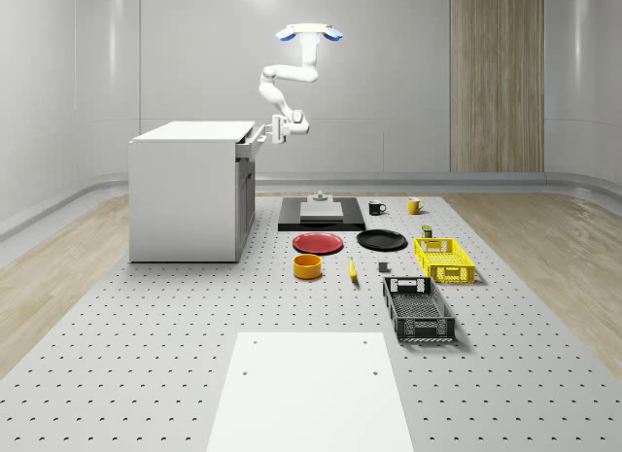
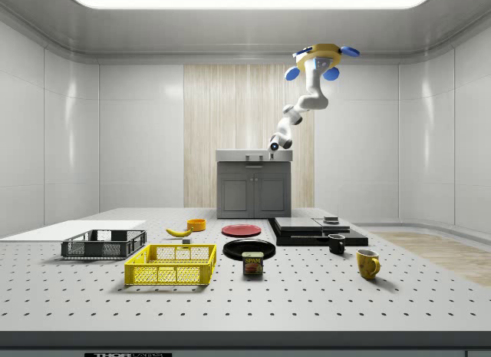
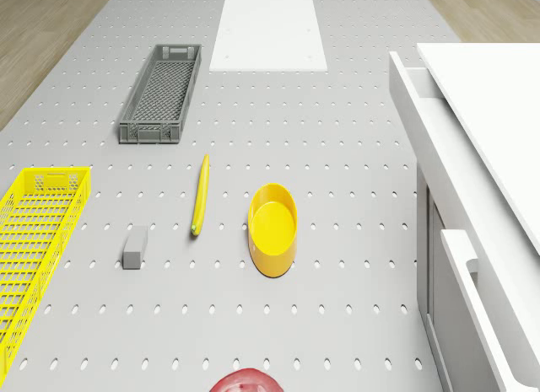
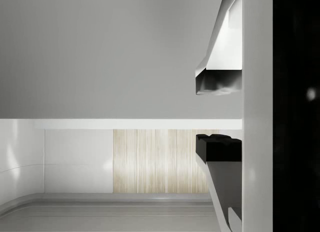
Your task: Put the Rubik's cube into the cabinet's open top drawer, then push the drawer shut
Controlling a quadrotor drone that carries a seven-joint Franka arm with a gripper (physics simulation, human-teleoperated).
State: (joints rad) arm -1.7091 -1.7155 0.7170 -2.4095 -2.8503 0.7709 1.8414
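White cabinet (image 1: pixel 185 190) at the whole-scene view's left of the pegged surface (image 1: pixel 146 355), its top drawer (image 1: pixel 247 141) standing out a little from the carcass; the drone (image 1: pixel 309 32) hovers high in the air just off the cabinet's drawer side, above the near end of the surface, resting on nothing; the arm (image 1: pixel 282 78) hangs down from it and bends toward the cabinet, so the fingers (image 4: pixel 217 82) sit level with the drawer front and very close to it, though whether they touch it I cannot tell; in the wrist view they stand apart with bare wall showing between them, so they have hold of nothing; where the cube lies I cannot tell, and the fingers being empty at the drawer does not settle whether it is inside yet, so whether the push is the step in hand or a later one stays open; to do it well I would press flat on the middle of the front panel, not on a corner, so the drawer does not skew on its runners; the push should run straight along the drawer's travel, slow and even, with the drone holding its hover steady against the reaction; the fingers would be better drawn together first, so that one firm face meets the panel and neither catches the handle.
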